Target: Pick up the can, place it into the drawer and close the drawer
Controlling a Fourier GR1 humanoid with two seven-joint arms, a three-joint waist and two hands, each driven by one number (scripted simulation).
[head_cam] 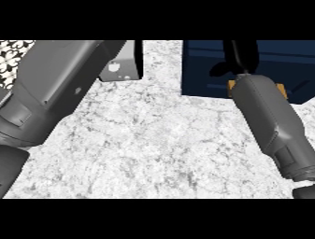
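Reaching over the dark blue drawer [284,60], the right hand [239,58] shows black fingers whose spread I cannot tell, above the pale speckled counter [160,140].

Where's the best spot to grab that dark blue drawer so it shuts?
Probably the near front edge of the dark blue drawer, the long straight edge facing the robot, approached from the robot's side. The stretch left of the right hand, which reaches in over that edge, is bare. An orange-yellow handle partly shows, but a flat push there may suit better than a grip.
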